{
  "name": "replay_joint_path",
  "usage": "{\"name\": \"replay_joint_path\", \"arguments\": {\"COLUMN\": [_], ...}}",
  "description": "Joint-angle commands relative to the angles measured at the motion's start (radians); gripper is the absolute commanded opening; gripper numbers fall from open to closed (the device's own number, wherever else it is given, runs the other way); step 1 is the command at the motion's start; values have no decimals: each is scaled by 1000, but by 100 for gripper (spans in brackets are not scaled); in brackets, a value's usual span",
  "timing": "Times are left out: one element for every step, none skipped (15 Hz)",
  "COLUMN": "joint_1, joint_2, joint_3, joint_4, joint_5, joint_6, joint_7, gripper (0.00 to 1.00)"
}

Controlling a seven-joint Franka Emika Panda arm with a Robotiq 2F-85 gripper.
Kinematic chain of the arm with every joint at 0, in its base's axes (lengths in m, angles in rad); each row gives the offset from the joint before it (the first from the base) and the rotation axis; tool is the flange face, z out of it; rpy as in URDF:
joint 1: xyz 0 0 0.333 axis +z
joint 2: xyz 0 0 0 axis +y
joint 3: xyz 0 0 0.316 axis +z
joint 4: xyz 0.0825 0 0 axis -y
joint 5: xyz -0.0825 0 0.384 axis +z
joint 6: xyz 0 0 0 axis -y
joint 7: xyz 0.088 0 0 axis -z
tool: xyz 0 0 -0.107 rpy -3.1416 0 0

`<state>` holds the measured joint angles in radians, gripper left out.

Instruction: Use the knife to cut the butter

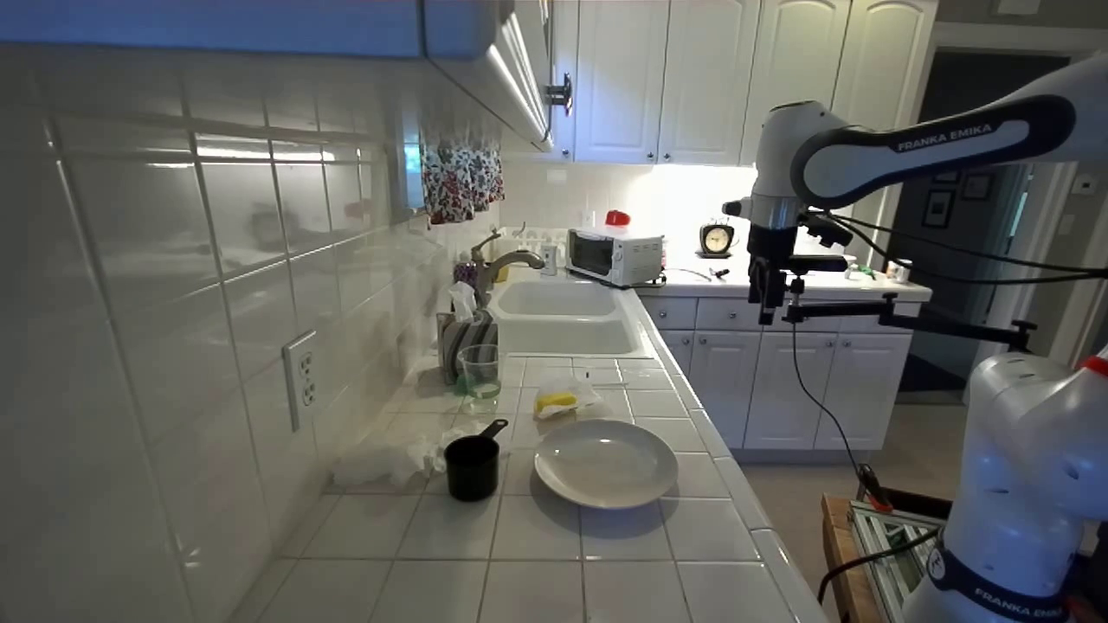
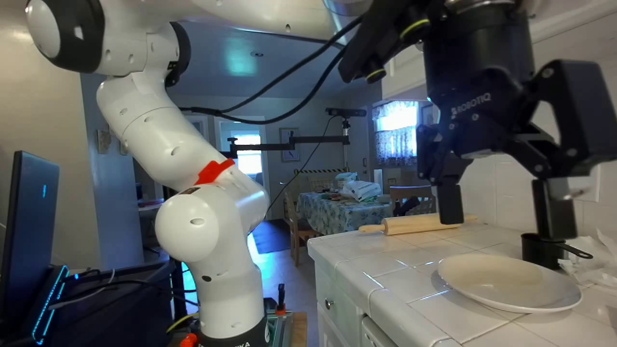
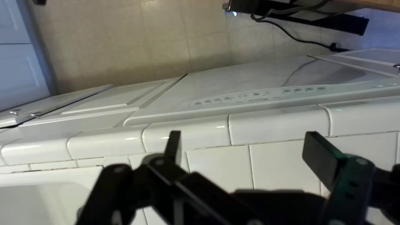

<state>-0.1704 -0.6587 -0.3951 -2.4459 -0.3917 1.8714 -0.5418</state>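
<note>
Gripper (image 3: 245,149) wide and empty, presumably ready for a knife I cannot make out. Butter (image 1: 554,401) lies on crumpled wrapping (image 1: 590,399), likely to spare the countertop (image 1: 537,597), about midway between front and back edges.
</note>
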Motion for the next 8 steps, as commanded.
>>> {"name": "replay_joint_path", "arguments": {"joint_1": [49, 53, 52, 48, 44, 41, 37, 36], "joint_2": [193, 244, 283, 320, 352, 387, 427, 473], "joint_3": [-61, -70, -72, -67, -60, -51, -41, -38], "joint_4": [153, 187, 220, 245, 268, 284, 304, 329], "joint_5": [64, 84, 108, 128, 150, 171, 193, 229], "joint_6": [22, 56, 80, 117, 139, 176, 206, 215], "joint_7": [-125, -136, -146, -143, -143, -140, -136, -144], "gripper": [100, 100, 100, 100, 100, 100, 100, 100]}}
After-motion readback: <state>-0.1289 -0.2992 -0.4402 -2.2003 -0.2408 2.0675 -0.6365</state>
